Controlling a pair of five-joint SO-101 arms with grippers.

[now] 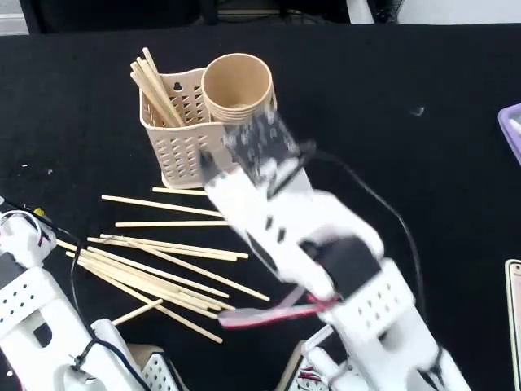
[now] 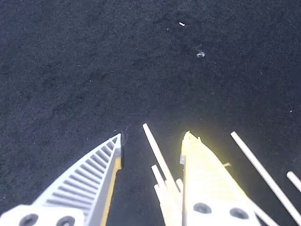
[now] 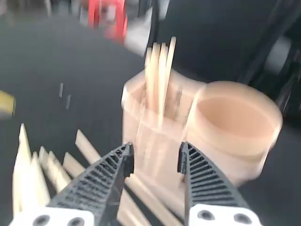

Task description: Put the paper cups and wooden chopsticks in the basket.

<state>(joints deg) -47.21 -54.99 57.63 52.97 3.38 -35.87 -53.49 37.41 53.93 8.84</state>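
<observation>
The right pincer (image 3: 155, 146) hangs with jaws parted and empty just in front of the basket (image 3: 150, 122). Ahead of it, wooden chopsticks (image 3: 157, 70) stand nearly upright in the basket, ends up, with a stack of paper cups (image 3: 233, 127) mouth-up at the basket's end. Below that pincer and off to one side, loose chopsticks (image 1: 163, 261) lie flat, fanned and roughly parallel on the black table (image 1: 407, 81). The left pincer (image 2: 153, 135), also spread and gripping nothing, hovers over their ends, one between its fingers.
</observation>
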